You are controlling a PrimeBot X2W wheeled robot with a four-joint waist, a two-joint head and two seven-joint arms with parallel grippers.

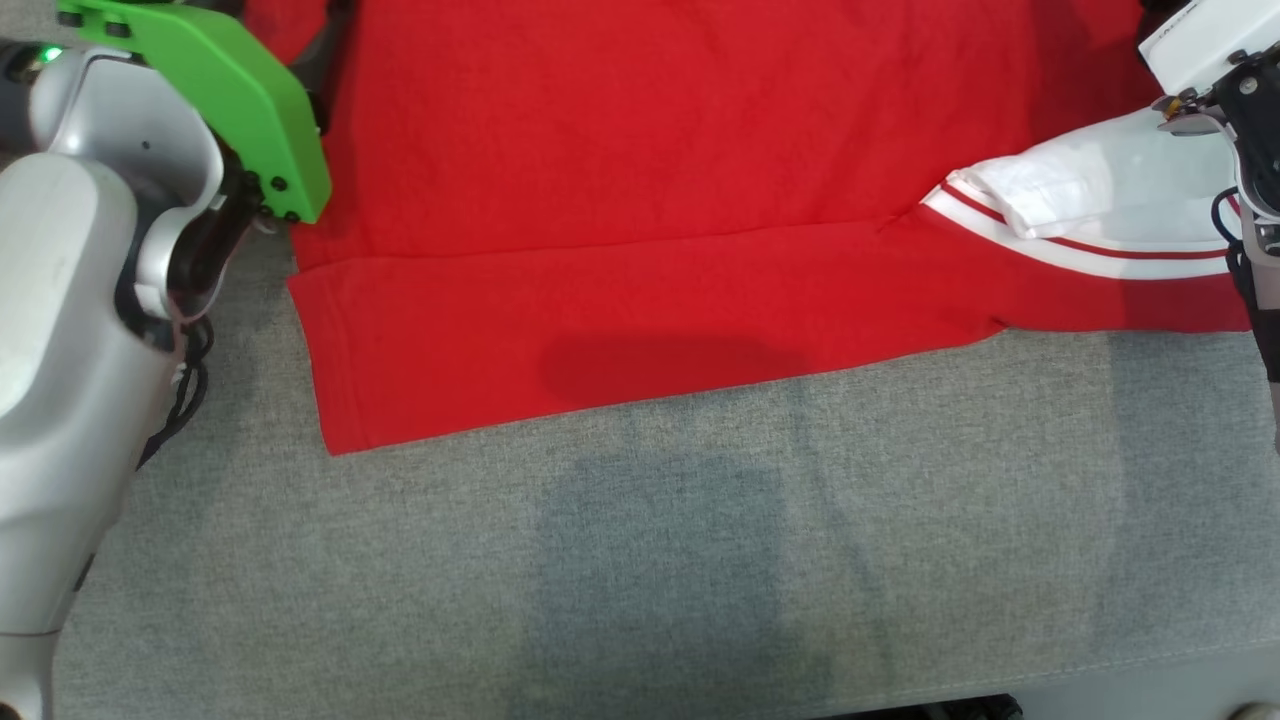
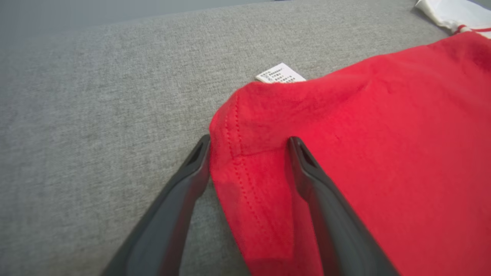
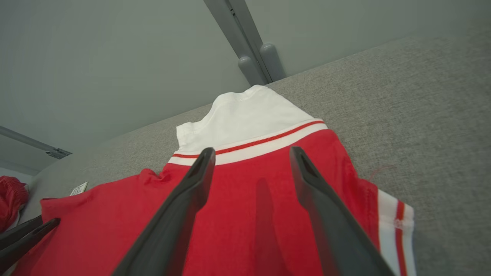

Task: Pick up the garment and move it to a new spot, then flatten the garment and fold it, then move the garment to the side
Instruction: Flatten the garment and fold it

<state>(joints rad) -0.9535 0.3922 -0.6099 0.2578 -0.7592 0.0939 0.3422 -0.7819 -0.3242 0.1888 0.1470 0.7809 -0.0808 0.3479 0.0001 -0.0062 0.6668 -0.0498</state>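
Garment: red, white sleeves with striped cuffs, lying across the far half of the grey upholstered surface. Hem end is toward the surface's left edge, sleeve end toward its right, and the near half is bare. It looks relocated and mostly flat. A long near strip appears turned over the body and a white sleeve is folded inward, so folding seems begun but not finished. Further folds and the shift aside are judged outstanding. Left gripper: jaws spread wide, gripping nothing. It straddles the hem corner, one finger on the upholstery just beside the edge, the other on the red cloth. Right gripper: also spread wide and holding nothing, low over the red cloth near the striped band at the far sleeve. A care label pokes out from under the corner. Another red cloth sits at the far left, and a grey post stands behind the surface. Neither is in the way. The main hazard is loose layers slipping apart when lifted.
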